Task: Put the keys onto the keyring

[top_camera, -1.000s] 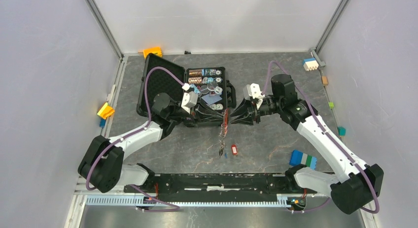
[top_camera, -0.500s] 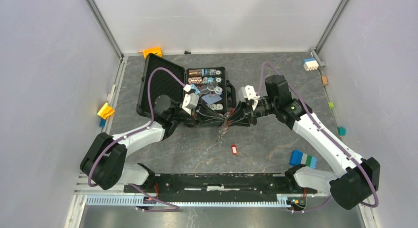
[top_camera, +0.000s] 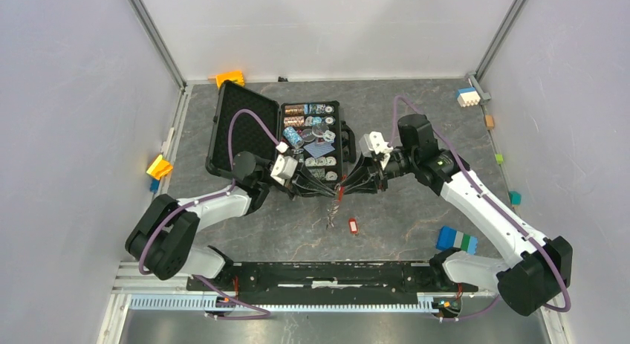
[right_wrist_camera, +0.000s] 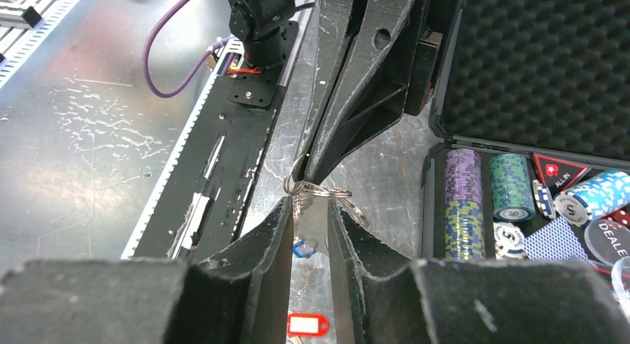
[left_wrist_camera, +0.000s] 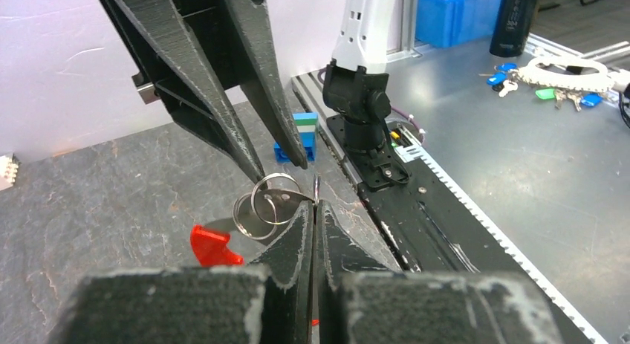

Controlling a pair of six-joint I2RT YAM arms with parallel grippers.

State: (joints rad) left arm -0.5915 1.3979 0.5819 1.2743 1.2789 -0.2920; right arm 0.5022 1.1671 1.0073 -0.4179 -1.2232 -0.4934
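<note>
Beside the open chip case (top_camera: 245, 128), the left gripper (left_wrist_camera: 313, 210) pinches the keyring (left_wrist_camera: 273, 201) tight, up off the table. The right gripper (right_wrist_camera: 309, 210) hovers at it, jaws narrowly apart. The trick, I'd say: steady ring, pry one coil. The red key (top_camera: 353, 226) lies below.

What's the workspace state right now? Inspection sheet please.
Surface: dark mottled tabletop.
Job's things: keyring held up between the grippers, red tag hanging; red-headed key loose on the tabletop.
Clutter: open black case of poker chips; coloured blocks near edges.
Grippers: left gripper shut on the keyring; right gripper open, fingers either side of a ring.
Cables: purple cables along both arms, clear of the keyring.
Surroundings: pale enclosure walls; blue bin, black bottle and more tagged keys beyond.
</note>
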